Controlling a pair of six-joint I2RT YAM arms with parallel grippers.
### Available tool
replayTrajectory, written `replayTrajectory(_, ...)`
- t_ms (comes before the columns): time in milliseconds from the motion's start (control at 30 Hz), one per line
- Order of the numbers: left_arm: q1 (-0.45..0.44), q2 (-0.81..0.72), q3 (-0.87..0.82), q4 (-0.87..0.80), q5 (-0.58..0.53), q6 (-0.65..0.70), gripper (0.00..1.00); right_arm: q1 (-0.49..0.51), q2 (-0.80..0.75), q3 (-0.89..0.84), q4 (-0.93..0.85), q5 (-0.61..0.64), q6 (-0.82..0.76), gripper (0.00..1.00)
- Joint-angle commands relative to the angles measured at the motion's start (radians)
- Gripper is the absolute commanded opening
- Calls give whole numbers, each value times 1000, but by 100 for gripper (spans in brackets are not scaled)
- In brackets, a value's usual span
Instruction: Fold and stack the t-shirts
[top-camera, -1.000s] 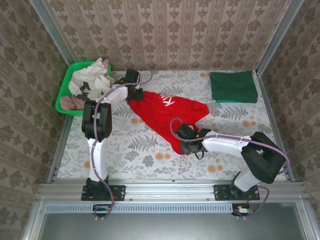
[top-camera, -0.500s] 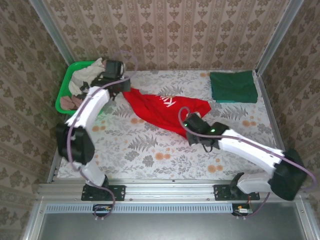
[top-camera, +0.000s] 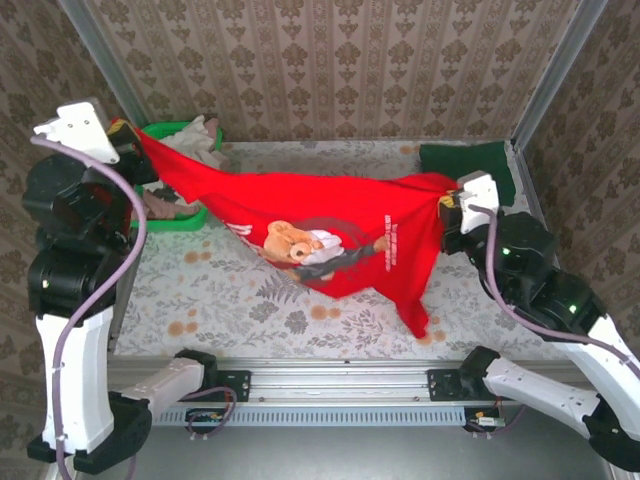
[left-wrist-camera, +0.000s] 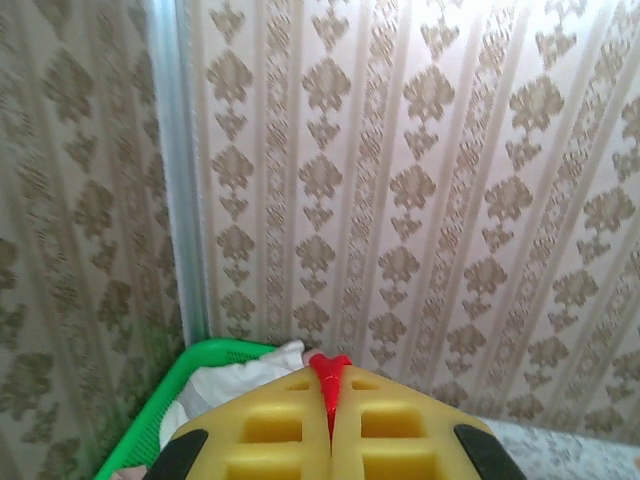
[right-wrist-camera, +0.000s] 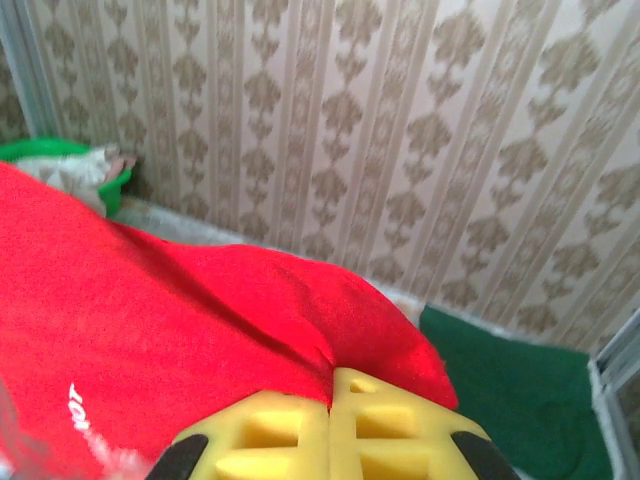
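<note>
Left wrist: my left fingers (left-wrist-camera: 270, 435) are clenching a corner of the bright red cloth t-shirt (left-wrist-camera: 329, 372).
Right wrist: my right fingers (right-wrist-camera: 390, 420) are pinching another red edge, and the folded dark green cloth t-shirt (right-wrist-camera: 520, 390) is lying just behind.
Top external: the red shirt is hanging stretched between both arms over the floral-patterned tabletop (top-camera: 250, 290).

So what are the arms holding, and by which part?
The red t-shirt, stretched between them: left gripper pinches one end, right gripper the opposite end.

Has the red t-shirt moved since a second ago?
Yes. The red t-shirt has risen from the table, now stretched from the green basket to the folded green t-shirt.
</note>
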Motion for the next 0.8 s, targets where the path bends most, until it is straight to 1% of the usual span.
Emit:
replayTrajectory(0, 7, 2, 9, -12, -59, 41, 0, -8, -21, 41, 125, 99, -131, 0)
replayTrajectory(33, 7, 12, 9, -5, -62, 45, 0, -13, -10, 45, 149, 125, -147, 0)
replayTrajectory(100, 7, 53, 15, 4, -69, 51, 0, -39, 39, 70, 160, 138, -162, 0)
replayTrajectory(200, 7, 155, 18, 45, -45, 46, 0, -139, 173, 112, 132, 95, -121, 0)
replayTrajectory(267, 11, 264, 49, 66, -28, 44, 0, -241, 282, 138, 107, 82, -65, 0)
replayTrajectory(367, 28, 437, 115, 89, -1, 35, 0, -353, 422, 143, 115, 58, -5, 0)
replayTrajectory(467, 57, 625, 182, 115, 80, 18, 0, -417, 550, 135, 168, 11, 36, 0)
replayTrajectory(533, 64, 767, 275, 74, 101, 17, 0, -448, 627, 159, 171, -66, 65, 0)
replayTrajectory(567, 69, 846, 333, 47, 120, 18, 0, -455, 700, 173, 175, -101, 72, 0)
replayTrajectory(600, 71, 918, 392, 12, 131, 16, 2, -461, 746, 190, 178, -121, 71, 0)
replayTrajectory(633, 75, 1002, 471, -37, 155, 9, 7, -462, 803, 212, 181, -117, 71, 2)
replayTrajectory(667, 80, 1088, 556, -88, 186, 1, 15, -463, 867, 244, 167, -110, 71, 2)
replayTrajectory(700, 84, 1157, 636, -137, 210, -10, 27, -467, 920, 280, 150, -103, 73, 1)
replayTrajectory(733, 89, 1245, 729, -197, 223, -21, 41, -473, 979, 317, 136, -90, 76, 1)
replayTrajectory(767, 92, 1319, 840, -262, 231, -34, 56, -477, 1035, 361, 116, -80, 79, 6)
